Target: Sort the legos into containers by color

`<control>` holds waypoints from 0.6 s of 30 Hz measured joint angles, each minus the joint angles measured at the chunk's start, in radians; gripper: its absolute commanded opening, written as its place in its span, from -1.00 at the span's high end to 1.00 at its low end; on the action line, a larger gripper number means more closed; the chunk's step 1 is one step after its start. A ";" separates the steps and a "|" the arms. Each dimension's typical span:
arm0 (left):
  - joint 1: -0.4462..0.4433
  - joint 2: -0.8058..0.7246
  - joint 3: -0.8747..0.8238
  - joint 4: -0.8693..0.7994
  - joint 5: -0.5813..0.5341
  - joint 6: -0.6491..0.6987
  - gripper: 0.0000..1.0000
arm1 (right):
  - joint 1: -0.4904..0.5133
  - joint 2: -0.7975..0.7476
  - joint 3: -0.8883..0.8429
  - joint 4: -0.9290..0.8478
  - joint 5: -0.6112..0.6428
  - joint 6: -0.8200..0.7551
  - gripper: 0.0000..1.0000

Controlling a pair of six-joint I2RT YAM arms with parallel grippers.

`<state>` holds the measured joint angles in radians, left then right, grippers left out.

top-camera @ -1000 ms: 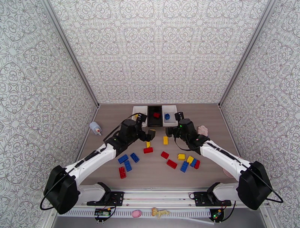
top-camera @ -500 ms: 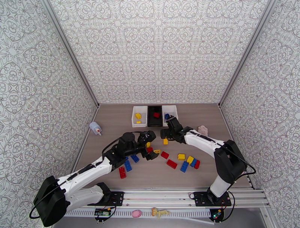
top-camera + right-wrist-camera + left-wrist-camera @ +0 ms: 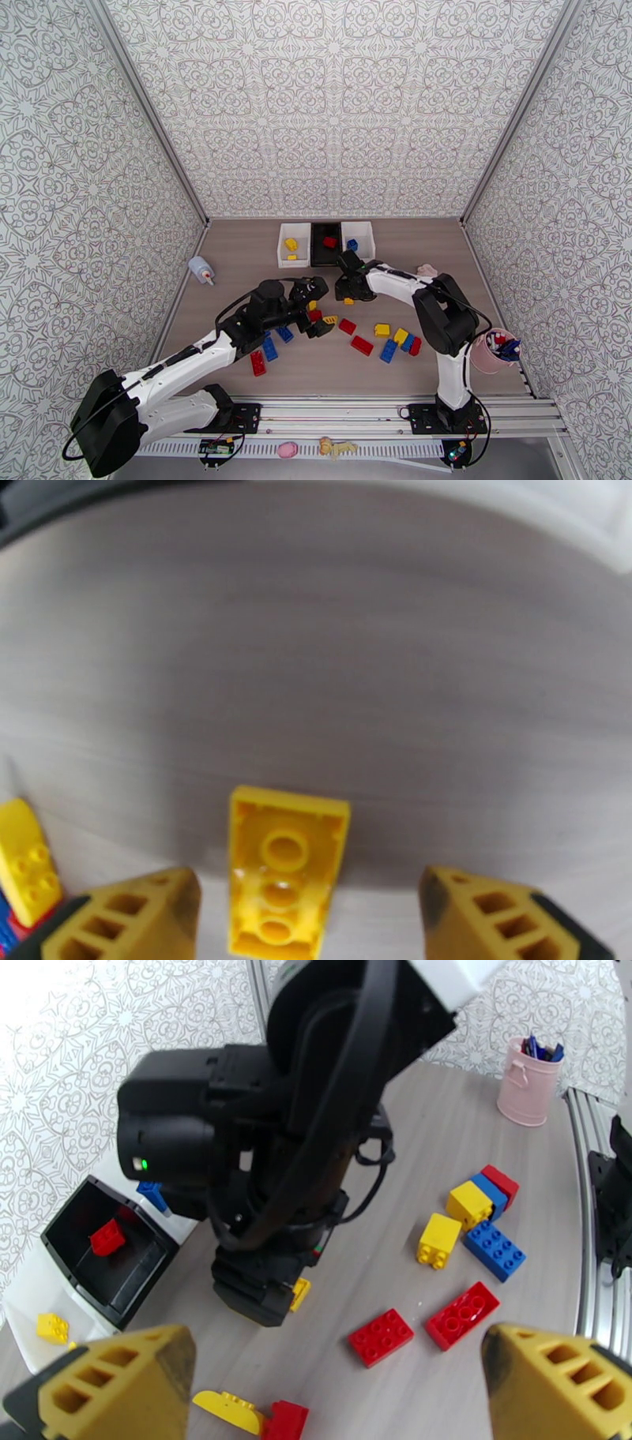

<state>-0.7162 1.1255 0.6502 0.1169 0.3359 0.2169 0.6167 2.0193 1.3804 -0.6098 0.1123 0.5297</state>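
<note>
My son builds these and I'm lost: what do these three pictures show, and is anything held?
Two robot arms, bolted to a table, sort toy bricks by colour. The overhead picture shows both, the bricks and three bins: yellow in the left white bin, red in the black bin, blue in the right white bin. The other two pictures come from a camera on each wrist. The left fingers are open and empty. The right fingers straddle an upturned yellow brick without gripping it.

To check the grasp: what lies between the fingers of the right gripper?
One yellow brick lies on the table between the open fingers of the right gripper, touching neither; the right wrist view shows this.
</note>
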 measured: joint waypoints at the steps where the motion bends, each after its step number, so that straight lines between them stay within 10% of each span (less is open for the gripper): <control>1: 0.000 0.000 0.000 0.000 0.000 0.000 -0.99 | 0.000 0.000 0.006 -0.005 -0.003 0.007 -0.28; 12: 0.001 0.000 -0.005 0.001 0.000 -0.003 -0.99 | -0.001 0.005 0.013 -0.013 -0.016 0.033 0.37; 18: 0.005 0.000 -0.019 0.006 -0.001 -0.010 -0.99 | -0.001 0.002 0.013 -0.011 -0.016 0.039 0.42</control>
<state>-0.7116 1.1255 0.6308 0.1234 0.3351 0.2070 0.6155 2.0216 1.3933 -0.6212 0.0959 0.5690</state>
